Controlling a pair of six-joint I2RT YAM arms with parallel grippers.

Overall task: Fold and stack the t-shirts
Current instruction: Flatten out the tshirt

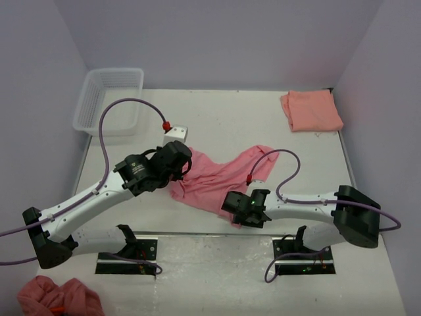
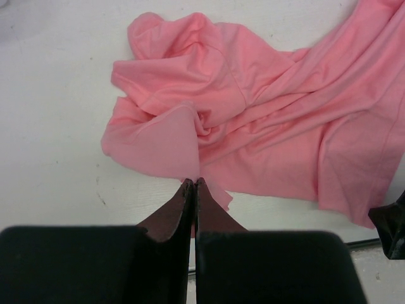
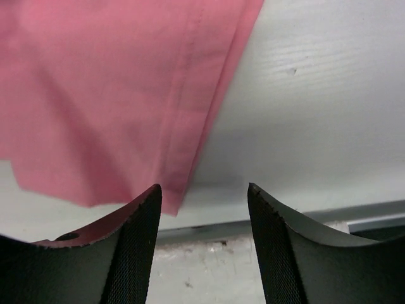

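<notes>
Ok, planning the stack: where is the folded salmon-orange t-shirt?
In the top view, the folded salmon-orange t-shirt lies at the far right corner of the table, apart from the crumpled pink t-shirt mid-table.

Rose-pink t-shirt (image 1: 220, 178) at table ctr is showing as soft, thin matt cotton, creased, w/ a stitched hem. Salmon-orange t-shirt (image 1: 311, 110) at 2 o'clock is looking like the same matt cloth. Table (image 1: 223, 118) is reading as white painted board, matt, faintly grained & scuffed. Basket (image 1: 92, 99) at 10 o'clock is looking like translucent white plastic mesh. Right gripper (image 3: 204, 190) pads (image 3: 136, 253) are showing a rough, dark cross-hatched texture. Left gripper (image 2: 192, 183) housing is looking like matt black plastic. Purple cables (image 1: 100, 135) are appearing smooth, slightly glossy.
</notes>
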